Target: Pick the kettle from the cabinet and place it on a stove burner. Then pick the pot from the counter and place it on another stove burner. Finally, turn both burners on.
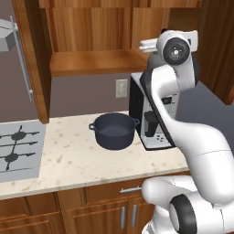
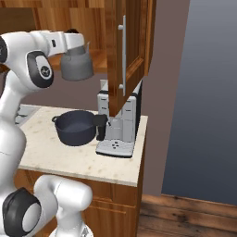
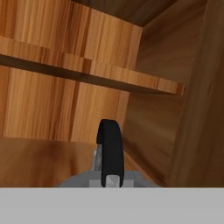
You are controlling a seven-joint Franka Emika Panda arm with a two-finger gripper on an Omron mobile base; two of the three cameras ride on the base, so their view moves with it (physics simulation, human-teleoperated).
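A: Left base view first. What is on the counter (image 1: 73, 160)?

B: The pot (image 1: 114, 130) — upright, no lid, toward the back. The coffee machine (image 1: 148, 119) stands just beside it on the right, partly behind the arm (image 1: 183, 114). The cooktop (image 1: 18, 151) lies at the left edge, two burners (image 1: 17, 135) visible, both bare.

A: And the cabinet (image 1: 91, 36)?

B: Above the counter, one door (image 1: 34, 59) swung open at the left, with a slim silver handle (image 1: 22, 59). The arm's wrist is up at shelf (image 1: 98, 61) level.

A: Right base view?

B: The kettle (image 2: 76, 64) hangs in the air just in front of the cabinet, above the pot (image 2: 76, 127) and well clear of it. The gripper (image 2: 74, 38) sits on top of it, at its handle. The right-hand door (image 2: 125, 51) stands open over the coffee machine (image 2: 118, 129).

A: Claw state?

B: Closed tight on the kettle's handle; the fingers themselves are hidden here.

A: Hand view?

B: The black arched handle (image 3: 110, 151) rises at the bottom centre, with a sliver of the kettle's grey top below it. Behind it are the wooden shelf board (image 3: 87, 65), the back wall and a side wall at the right. Where the fingers meet the handle cannot be made out — the handle sits right at the bottom edge.
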